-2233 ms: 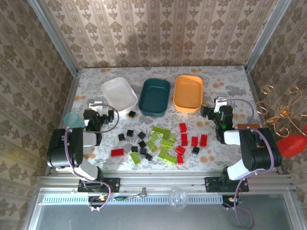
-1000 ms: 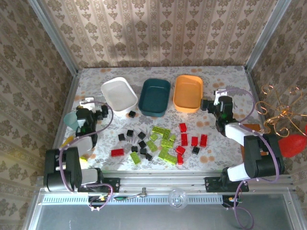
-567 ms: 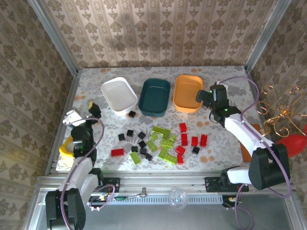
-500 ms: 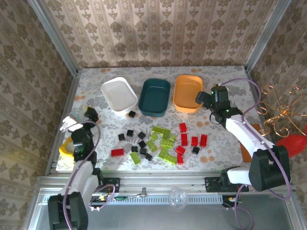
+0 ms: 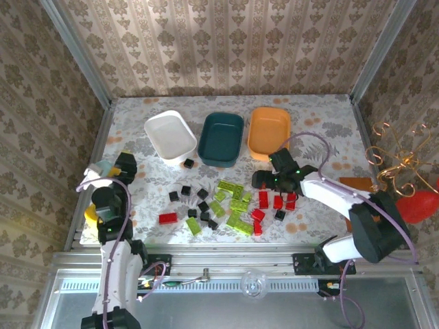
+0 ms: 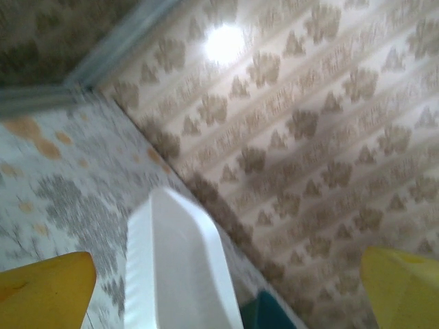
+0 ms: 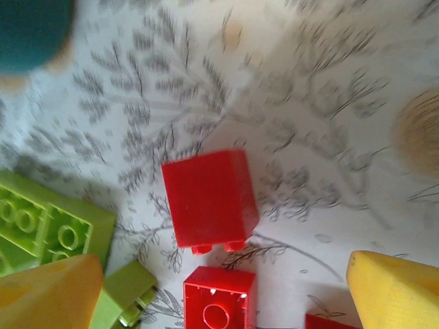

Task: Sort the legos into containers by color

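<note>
My right tool (image 7: 219, 291) hangs low over the bench (image 7: 322, 103), fingers spread wide, and a red lego (image 7: 209, 199) lies just ahead of the gap, untouched. My left tool (image 6: 226, 288) is spread too and faces the white tray (image 6: 175, 267). The white, teal tray (image 5: 221, 138) and orange tray (image 5: 269, 132) show bare floors. The other legos (image 5: 230, 199) lie loose in front of them.

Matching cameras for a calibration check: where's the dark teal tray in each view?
Top external: dark teal tray at mid-back, between the white tray and the orange tray.
Left wrist: a dark sliver at the bottom edge, right of the white tray.
Right wrist: a blurred corner at top left.
Shared landmark: the floral tabletop.
</note>
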You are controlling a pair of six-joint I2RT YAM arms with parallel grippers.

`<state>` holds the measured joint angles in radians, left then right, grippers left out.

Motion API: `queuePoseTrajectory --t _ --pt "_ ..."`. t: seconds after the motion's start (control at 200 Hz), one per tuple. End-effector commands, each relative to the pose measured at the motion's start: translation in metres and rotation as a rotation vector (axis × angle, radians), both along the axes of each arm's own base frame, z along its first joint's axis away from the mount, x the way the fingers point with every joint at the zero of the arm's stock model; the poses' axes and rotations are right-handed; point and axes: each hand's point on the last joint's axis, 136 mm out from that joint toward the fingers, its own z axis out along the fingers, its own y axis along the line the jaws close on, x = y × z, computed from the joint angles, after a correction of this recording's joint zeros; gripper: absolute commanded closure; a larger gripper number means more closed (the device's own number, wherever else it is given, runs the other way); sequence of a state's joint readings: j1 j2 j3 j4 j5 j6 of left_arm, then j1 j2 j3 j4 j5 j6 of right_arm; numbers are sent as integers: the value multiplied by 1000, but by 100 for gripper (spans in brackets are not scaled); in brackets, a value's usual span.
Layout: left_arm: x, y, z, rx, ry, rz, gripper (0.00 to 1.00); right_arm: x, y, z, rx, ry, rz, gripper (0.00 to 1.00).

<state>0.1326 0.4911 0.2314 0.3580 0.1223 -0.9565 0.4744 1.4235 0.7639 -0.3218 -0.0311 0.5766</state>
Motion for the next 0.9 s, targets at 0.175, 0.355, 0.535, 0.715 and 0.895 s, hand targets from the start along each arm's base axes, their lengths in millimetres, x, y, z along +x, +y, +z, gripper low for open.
queuePoseTrajectory --t 0.175,0.355,0.535,0.715,0.895 --pt "-20 -96 -17 167 186 -404 7 11 12 -19 -100 0 68 23" --pt "-36 -118 -39 304 292 -456 6 26 8 -26 -161 -25 59 38" --pt "-44 -118 -57 325 371 -463 4 35 11 -31 -180 -26 70 56" --pt "-47 -118 -62 326 389 -468 0 42 19 -4 -142 -100 100 70" --pt "-48 -114 -65 316 397 -444 0 59 15 60 -94 -265 72 72"
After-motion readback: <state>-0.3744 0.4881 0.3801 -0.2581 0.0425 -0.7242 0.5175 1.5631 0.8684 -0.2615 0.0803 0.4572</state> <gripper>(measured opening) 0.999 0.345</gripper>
